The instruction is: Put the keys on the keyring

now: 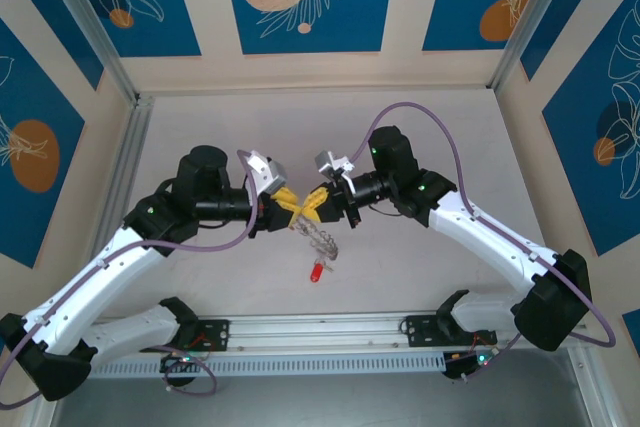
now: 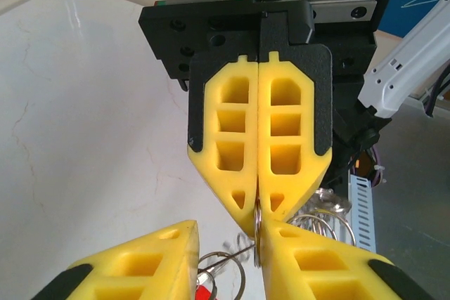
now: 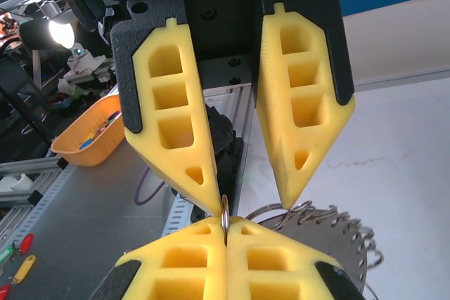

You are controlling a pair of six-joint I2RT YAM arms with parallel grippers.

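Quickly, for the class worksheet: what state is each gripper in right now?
Left gripper: open, jaws apart around the keyring, not clamped on it.
Right gripper: closed, pinching the keyring's wire.

keyring (image 3: 223, 217) shiny metal; end effector fingers (image 3: 169, 152) matt plastic; table (image 2: 84, 103) glossy

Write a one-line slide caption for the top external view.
Left gripper meets right gripper, which pinches the keyring; red key nearby.
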